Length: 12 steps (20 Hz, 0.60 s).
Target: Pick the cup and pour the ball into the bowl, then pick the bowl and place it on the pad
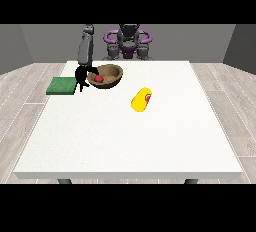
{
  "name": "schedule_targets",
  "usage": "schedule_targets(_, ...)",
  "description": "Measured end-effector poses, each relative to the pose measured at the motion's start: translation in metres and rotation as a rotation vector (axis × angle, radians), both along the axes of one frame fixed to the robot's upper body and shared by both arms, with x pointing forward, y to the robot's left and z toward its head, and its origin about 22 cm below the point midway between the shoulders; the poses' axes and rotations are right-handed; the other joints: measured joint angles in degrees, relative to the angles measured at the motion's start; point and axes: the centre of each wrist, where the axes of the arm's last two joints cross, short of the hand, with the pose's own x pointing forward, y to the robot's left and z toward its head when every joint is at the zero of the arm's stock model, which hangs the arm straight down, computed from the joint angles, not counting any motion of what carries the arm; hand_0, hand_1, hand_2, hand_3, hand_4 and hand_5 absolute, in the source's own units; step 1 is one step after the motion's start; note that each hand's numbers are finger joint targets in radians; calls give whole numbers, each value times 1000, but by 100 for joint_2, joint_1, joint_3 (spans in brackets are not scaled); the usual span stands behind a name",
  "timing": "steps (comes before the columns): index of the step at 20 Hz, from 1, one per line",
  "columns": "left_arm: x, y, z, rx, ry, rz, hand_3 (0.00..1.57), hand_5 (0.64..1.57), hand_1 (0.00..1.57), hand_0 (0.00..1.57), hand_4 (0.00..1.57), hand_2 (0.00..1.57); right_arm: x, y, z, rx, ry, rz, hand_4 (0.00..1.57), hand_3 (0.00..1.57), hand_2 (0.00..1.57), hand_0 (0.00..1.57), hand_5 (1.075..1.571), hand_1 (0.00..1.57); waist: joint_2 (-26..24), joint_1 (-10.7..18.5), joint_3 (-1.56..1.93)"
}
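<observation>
Hand at view's left [81, 78]: black, fingers curled over the left rim of the brown wooden bowl [112, 79].
Bowl: holds 1 red ball [99, 78].
Green pad [62, 85]: just left.
Yellow cup [141, 100]: lying right, nearer.

Brown bowl [106, 76] — red ball [99, 78]

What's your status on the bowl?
Hand at view's left on bowl rim. Ball in bowl. Cup on its side. Pad beside bowl.
</observation>
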Motion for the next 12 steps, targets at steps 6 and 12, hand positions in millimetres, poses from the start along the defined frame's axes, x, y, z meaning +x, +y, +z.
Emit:
schedule_targets(6,0,-2,7,-7,4,-20,0,1571,0,0,0,0,-6,-6,1,-46,27,-43,1054,1550,1571,1571,1569,1571,-12,135,22)
schedule_targets(12,3,9,-17,-25,83,3,0,1571,0,0,0,0,1,-5,12,-74,190,-26,1103,1541,1571,1571,1567,1571,-319,31,199)
